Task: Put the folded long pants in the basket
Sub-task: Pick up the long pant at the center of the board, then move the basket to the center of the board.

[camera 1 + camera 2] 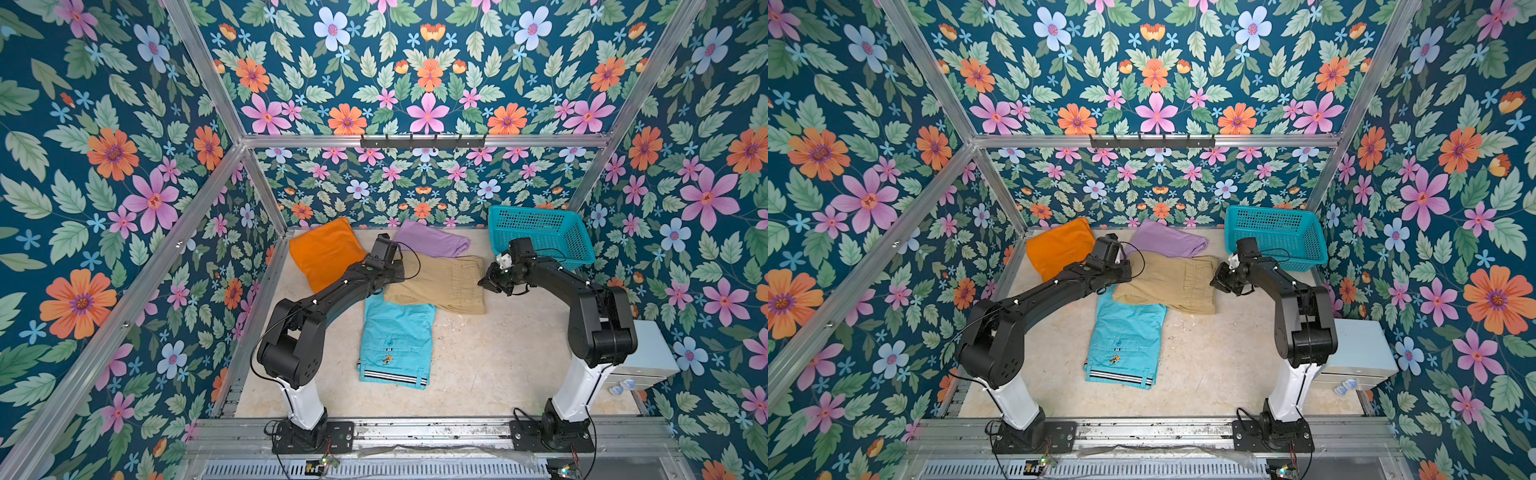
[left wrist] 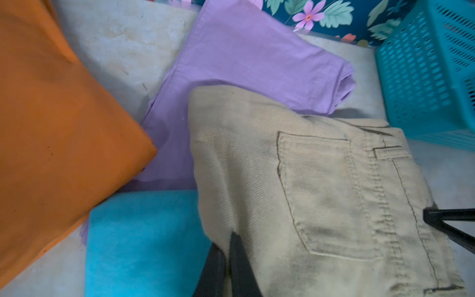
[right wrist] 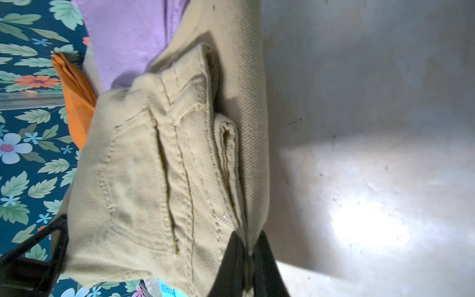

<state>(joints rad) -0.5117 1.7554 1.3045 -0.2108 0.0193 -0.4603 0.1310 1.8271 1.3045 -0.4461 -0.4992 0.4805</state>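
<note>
Count in basket (image 1: 536,210): none of four. It stands at the far right corner of the surface (image 1: 498,357), and only its own mesh floor shows inside, no cloth.

Tan pants (image 1: 440,286): middle of the surface, towards the far edge. They lie over the near edge of the lilac pants (image 1: 430,241) and over the far end of the turquoise pants (image 1: 395,340). Both arms are on this garment.
- Left pincer (image 2: 227,244): fingers together, with a ridge of tan cloth pinched between them at the garment's left edge.
- Right pincer (image 3: 250,246): clamped likewise, on the stacked layers at the right edge, by the waistband.

The tan cloth is held up off the surface at both pinched edges. Whether all of it has left the surface, I cannot tell.

Others, all free of the pincers:
- Orange pants (image 1: 324,253): far left corner.
- Lilac pants: along the far edge, between orange and basket, partly under tan.
- Turquoise pants: run towards the near edge, striped waistband nearest it.

Judgement: this is the two-ended grasp on the first garment, so the task is barely begun. Left to do: lift tan clear of lilac and turquoise, carry it towards the far right corner and lower it into the basket, then the same for the other three. Dragging tan could pull the two pieces beneath it out of their folds.
</note>
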